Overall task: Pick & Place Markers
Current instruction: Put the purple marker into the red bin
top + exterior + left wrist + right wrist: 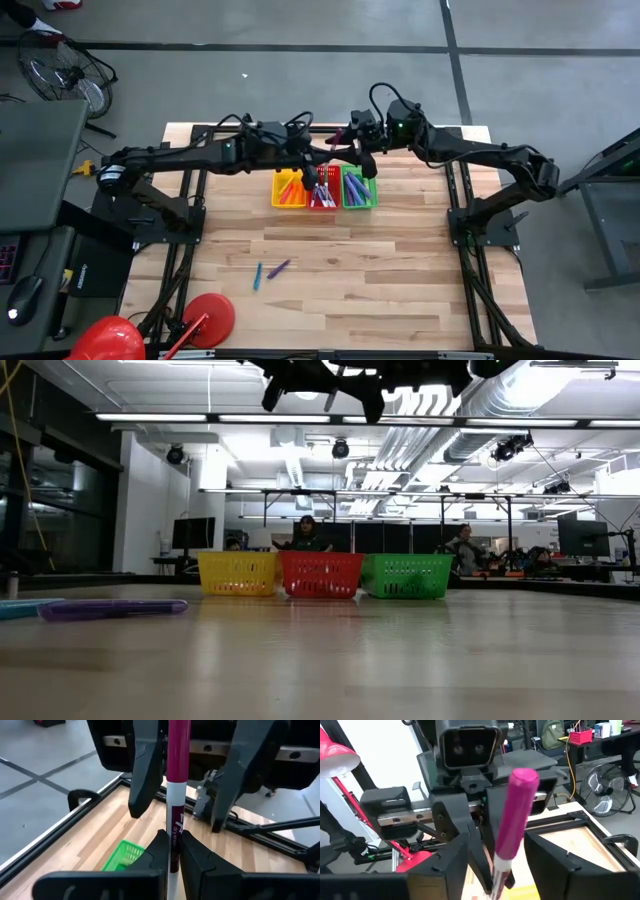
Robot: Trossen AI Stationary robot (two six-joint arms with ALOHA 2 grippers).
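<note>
Nearest the low camera, a purple marker (pixel 112 608) lies flat on the wooden table (pixel 400 660), with a blue marker (pixel 25 606) just beside it; from above both show well apart from the baskets, the purple marker (pixel 279 268) and the blue marker (pixel 257 276) alone on the near boards.

Up above the baskets, a magenta marker (pixel 176 795) with a white barrel is clenched between the left gripper (pixel 172 851) fingers, which press on its white part while the magenta cap end sticks out toward the other arm. The right gripper (pixel 495 845) faces it, its two fingers spread and standing on either side of the marker (pixel 515 815) without touching it. From above, the left gripper (pixel 318 160) and the right gripper (pixel 352 140) meet tip to tip over the far half of the table.

Below them three small baskets stand touching in a row: yellow basket (pixel 289 189), red basket (pixel 323 190) and green basket (pixel 359 188), each holding several coloured markers.
</note>
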